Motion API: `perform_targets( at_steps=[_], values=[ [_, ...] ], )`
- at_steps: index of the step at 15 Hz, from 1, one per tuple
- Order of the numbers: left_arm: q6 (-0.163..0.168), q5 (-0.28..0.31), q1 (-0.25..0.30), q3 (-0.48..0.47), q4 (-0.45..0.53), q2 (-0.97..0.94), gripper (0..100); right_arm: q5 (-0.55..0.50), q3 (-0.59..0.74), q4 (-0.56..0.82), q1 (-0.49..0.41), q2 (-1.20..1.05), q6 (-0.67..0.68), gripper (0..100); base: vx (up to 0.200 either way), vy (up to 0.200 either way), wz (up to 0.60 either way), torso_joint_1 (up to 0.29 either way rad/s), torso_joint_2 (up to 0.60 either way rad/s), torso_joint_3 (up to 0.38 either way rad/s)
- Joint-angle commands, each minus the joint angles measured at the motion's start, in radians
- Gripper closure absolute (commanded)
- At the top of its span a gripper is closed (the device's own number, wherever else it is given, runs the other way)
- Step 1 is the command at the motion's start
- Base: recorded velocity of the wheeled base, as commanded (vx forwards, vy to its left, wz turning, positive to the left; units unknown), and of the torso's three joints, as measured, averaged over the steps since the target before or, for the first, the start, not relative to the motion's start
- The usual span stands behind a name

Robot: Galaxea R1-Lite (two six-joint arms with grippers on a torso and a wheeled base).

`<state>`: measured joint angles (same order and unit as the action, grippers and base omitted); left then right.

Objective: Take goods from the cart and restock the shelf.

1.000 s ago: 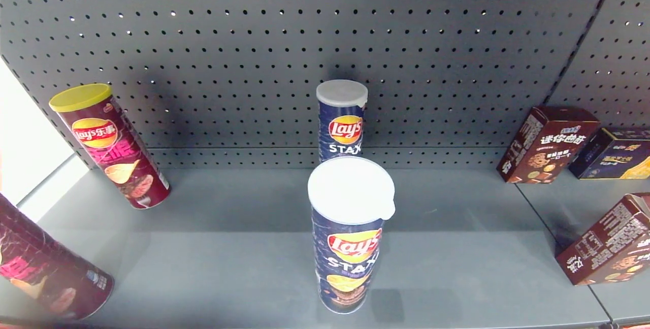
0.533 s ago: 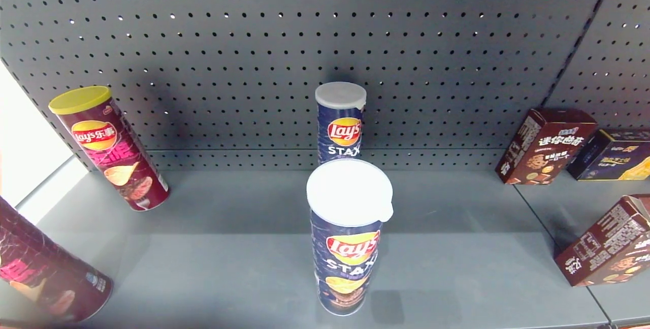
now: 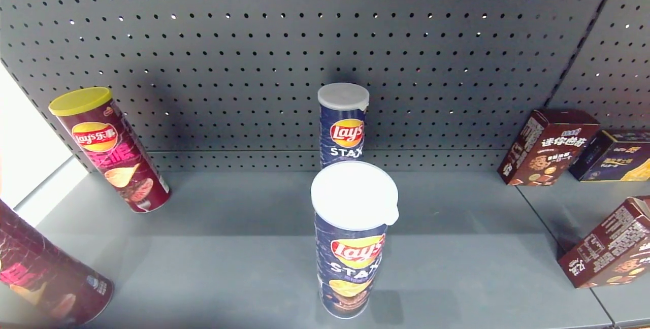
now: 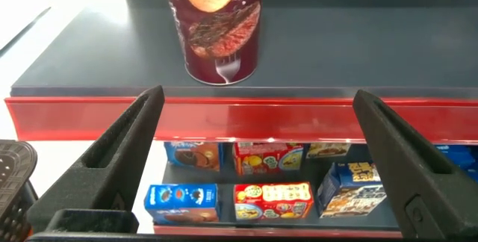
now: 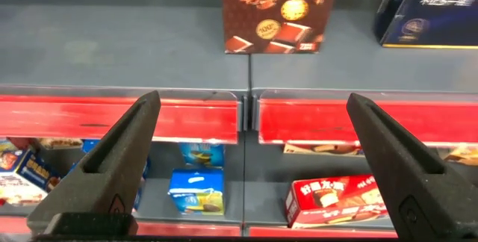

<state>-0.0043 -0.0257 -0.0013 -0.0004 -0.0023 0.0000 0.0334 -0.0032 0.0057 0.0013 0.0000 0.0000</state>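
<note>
On the grey shelf two blue chip cans stand upright in a row: one near the front and one at the back against the pegboard. Two maroon chip cans stand at the left, one at the back and one at the front corner. My left gripper is open and holds nothing, in front of the shelf's red front strip, facing a maroon can. My right gripper is open too, before a brown cookie box.
Brown cookie boxes and a dark blue box stand on the right shelf section. A lower shelf holds several boxed snacks. A black basket edge shows beside the left gripper.
The head view has shifted slightly up and to the left, so the cans and boxes sit a little lower and to the right in the picture. Nothing on the shelf has moved.
</note>
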Motion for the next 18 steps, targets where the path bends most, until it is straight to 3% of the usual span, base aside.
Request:
perform_targets(
  at_steps=[1, 18],
  values=[
    [0.0, 0.0, 0.0, -0.001, -0.001, 0.0, 0, 0.0, 0.0, 0.0, 0.0, 0.002, 0.0, 0, 0.0, 0.0, 0.0, 0.0, 0.0, 0.0],
    [0.0, 0.0, 0.0, 0.0, -0.001, 0.002, 0, 0.0, 0.0, 0.0, 0.0, 0.002, 0.0, 0, 0.0, 0.0, 0.0, 0.0, 0.0, 0.0]
  ],
)
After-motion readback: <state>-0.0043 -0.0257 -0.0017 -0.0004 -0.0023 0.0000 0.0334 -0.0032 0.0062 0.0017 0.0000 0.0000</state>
